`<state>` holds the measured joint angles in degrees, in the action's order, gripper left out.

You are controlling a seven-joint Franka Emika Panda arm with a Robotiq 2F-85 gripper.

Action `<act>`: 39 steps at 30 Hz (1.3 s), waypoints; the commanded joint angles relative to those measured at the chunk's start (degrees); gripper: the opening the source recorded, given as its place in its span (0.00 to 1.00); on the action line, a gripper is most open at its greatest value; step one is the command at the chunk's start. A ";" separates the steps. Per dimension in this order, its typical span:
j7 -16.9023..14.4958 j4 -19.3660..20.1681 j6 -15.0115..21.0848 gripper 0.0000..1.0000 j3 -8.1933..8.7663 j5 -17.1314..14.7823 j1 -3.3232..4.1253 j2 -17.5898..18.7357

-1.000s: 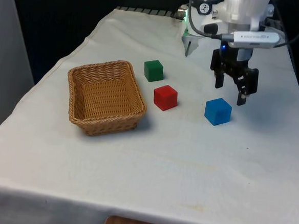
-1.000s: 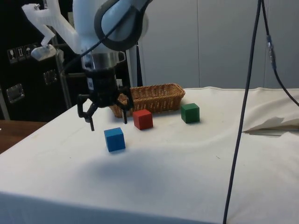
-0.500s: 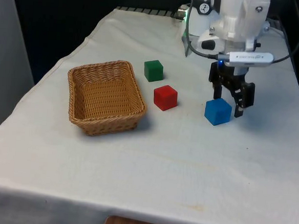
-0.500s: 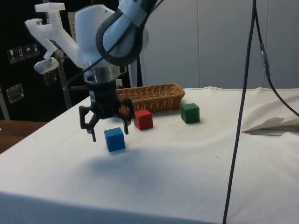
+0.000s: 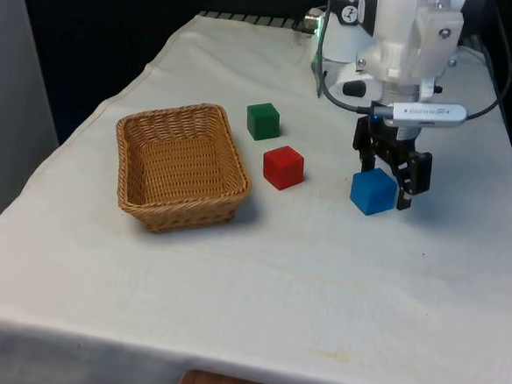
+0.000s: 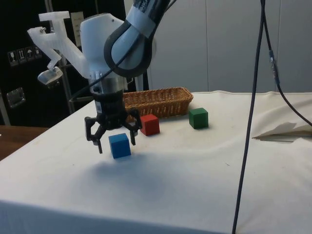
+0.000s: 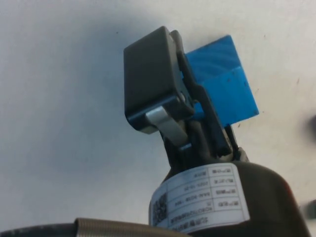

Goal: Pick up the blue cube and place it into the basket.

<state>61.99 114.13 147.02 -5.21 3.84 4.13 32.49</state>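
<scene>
Fingers [image 5: 389,177] spread apart, low over blue cube [image 5: 373,191], which sits on bench toward its robot-end, front view's right. Cube lies between them, slightly nearer camera-side; basket [image 5: 181,166] well apart, past red cube [image 5: 283,167].

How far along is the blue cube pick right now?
Done: the claw is lined up over the blue cube, open, its fingers down around the cube's sides. In hand: the grasp itself, with the cube resting on the cloth. Left: closing, lifting, and carrying it past the red cube to the basket, which holds nothing.
</scene>
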 commanded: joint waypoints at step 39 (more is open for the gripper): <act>-0.46 0.23 -6.25 0.05 -0.17 -0.06 -0.23 -6.70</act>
<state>61.82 114.25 140.66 -5.16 4.07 4.07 25.84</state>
